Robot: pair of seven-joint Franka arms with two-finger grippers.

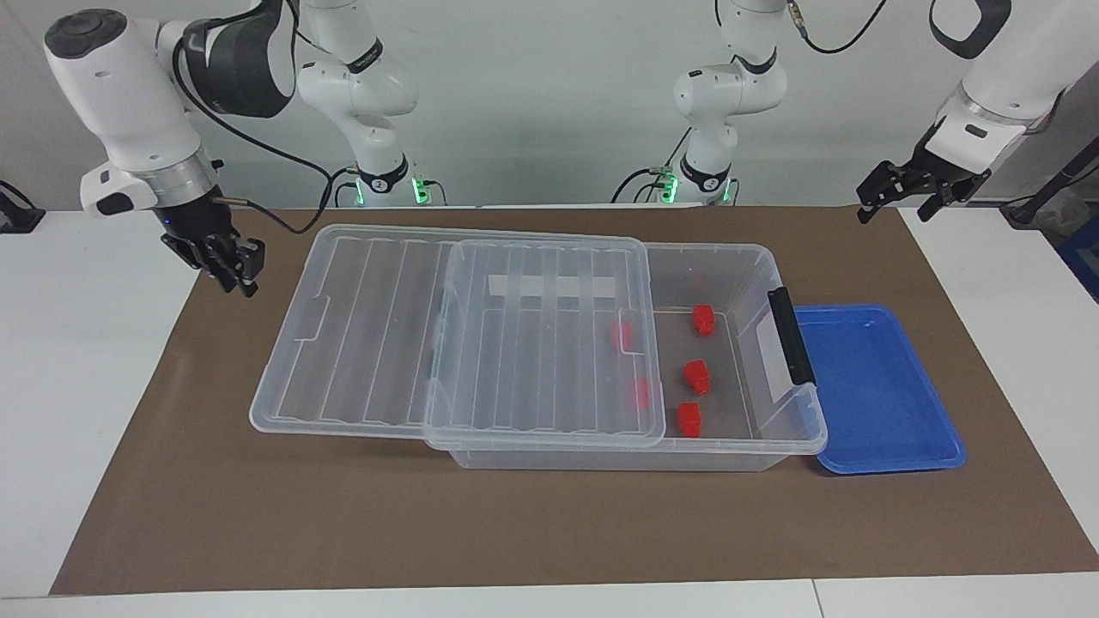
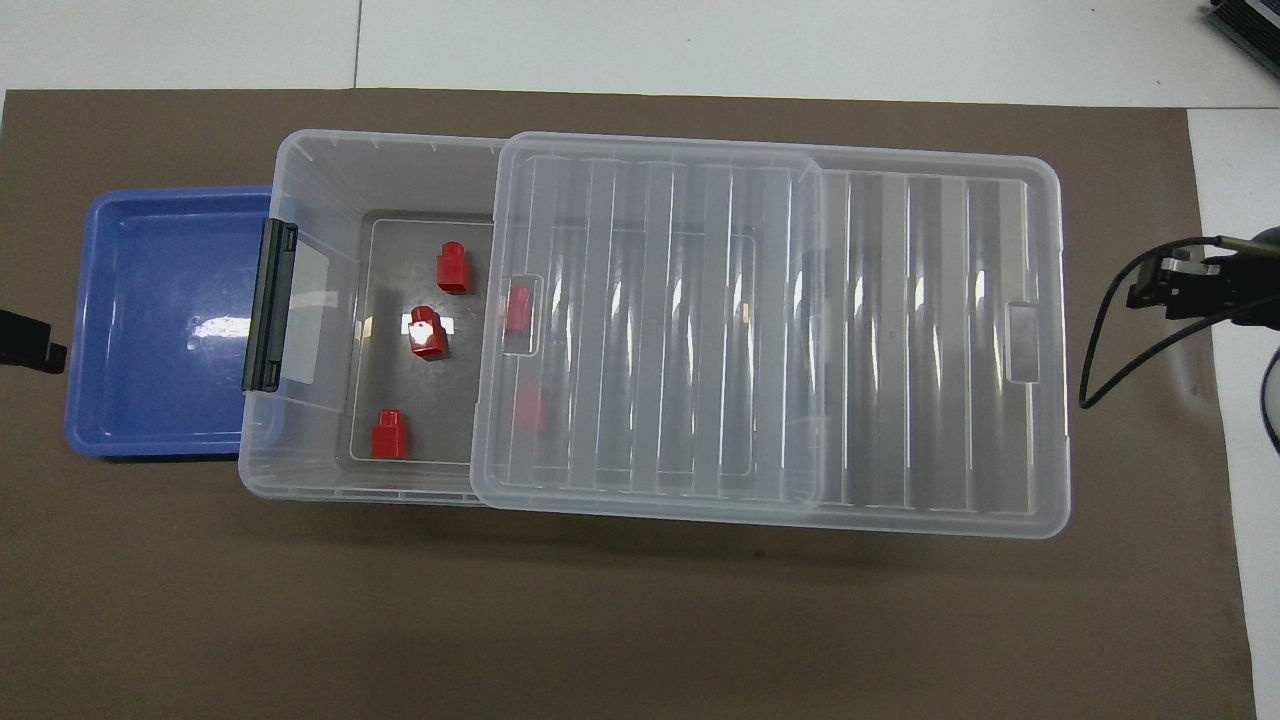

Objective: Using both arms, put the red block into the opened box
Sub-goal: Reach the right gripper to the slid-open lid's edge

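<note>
Clear plastic storage box (image 1: 777,429) sits mid-desk on the brown mat (image 1: 343,515), its ribbed transparent lid (image 1: 481,343) slid toward the right arm's end so the end by the dark grey latch (image 1: 790,335) is uncovered. Five red blocks lie on the box floor: three in the uncovered part (image 1: 703,318), (image 1: 696,376), (image 1: 689,418), two more seen through the lid edge (image 1: 622,335), (image 1: 640,391). All are apart from one another. Blue tray (image 1: 876,386) lies just beside the latch end of the box, toward the left arm's end. Left gripper (image 1: 893,196) hangs in the air over the mat corner at its own end, fingers spread, released, holding nothing. Right gripper (image 1: 233,268) hangs over the mat edge just beside the overhanging lid end, not touching it; nothing in it, and I cannot tell whether its fingers are apart or together.
</note>
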